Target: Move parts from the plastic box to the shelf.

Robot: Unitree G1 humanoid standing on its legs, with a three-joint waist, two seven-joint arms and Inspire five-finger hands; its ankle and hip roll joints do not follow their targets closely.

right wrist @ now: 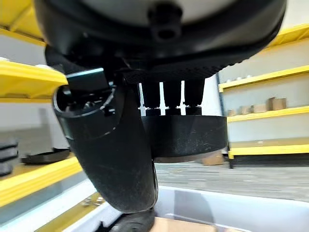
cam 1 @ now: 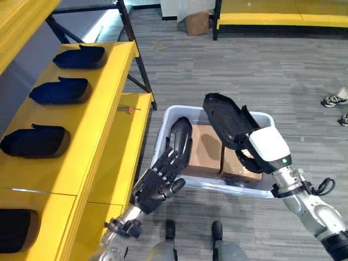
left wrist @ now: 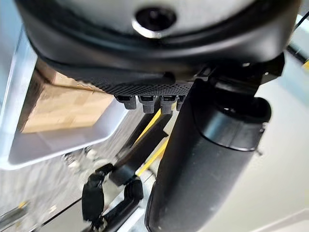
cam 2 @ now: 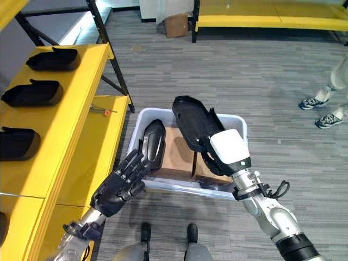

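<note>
Transfer in progress, seen from the head camera. At lower centre of the frame sits the plastic box (cam 1: 266, 117), pale grey, lined with brown cardboard (cam 1: 204, 149). The right hand (cam 2: 217, 155), entering from the lower right, is clamped on a long black part (cam 2: 193, 122), lifted above the box's rim; its own wrist view shows the thumb and fingers curled round the part's edge. The left hand (cam 2: 119, 185), entering from the lower left, moves with fingers nearly straight, clear of a second black part (cam 2: 154, 140), which leans against the box's left wall. Those fingers do not grip this part.

Along the left edge of the frame runs the yellow shelf (cam 1: 100, 109), bearing a row of shelved parts (cam 1: 60, 91) of the same kind, one behind another. A small orange-tipped tool (cam 1: 129, 109) lies on the lower ledge.

Judged from this layout, several parts are already delivered; one is in hand and not yet carried across, and at least one more remains in the box.
</note>
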